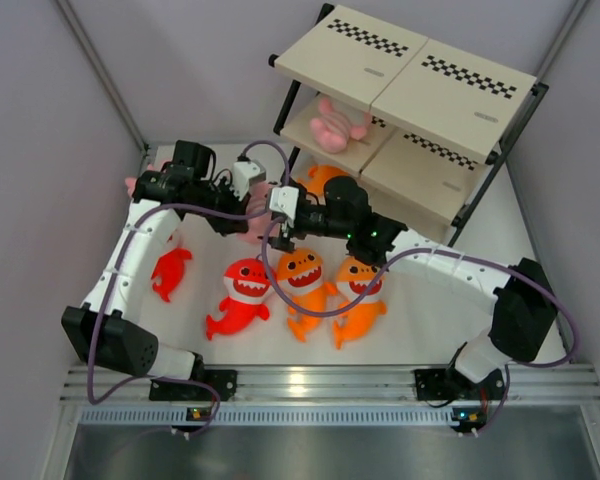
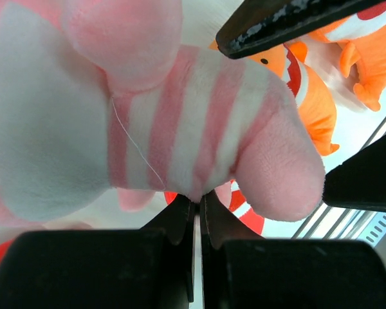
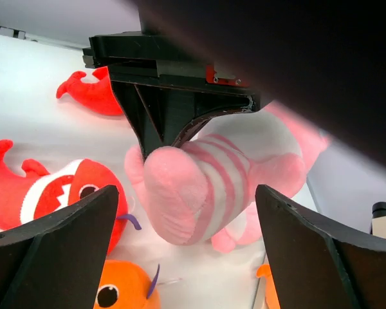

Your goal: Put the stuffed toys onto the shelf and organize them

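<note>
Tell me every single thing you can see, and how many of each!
White table: one, beneath everything.
Slanted cream-board shelf with black frame: one, back right.
Red plush sharks: two, red, on the table, one left of centre, another further left.
Orange plush sharks: three, orange, two together mid-table, one partly hidden at the shelf's foot.
Pink striped plush toys: two for sure, pink and white, one on the shelf's middle board, one in the left jaws.
Left arm: one, white and black, jaws shut on the pink toy.
Right arm: one, white and black, jaws open by that toy.
</note>
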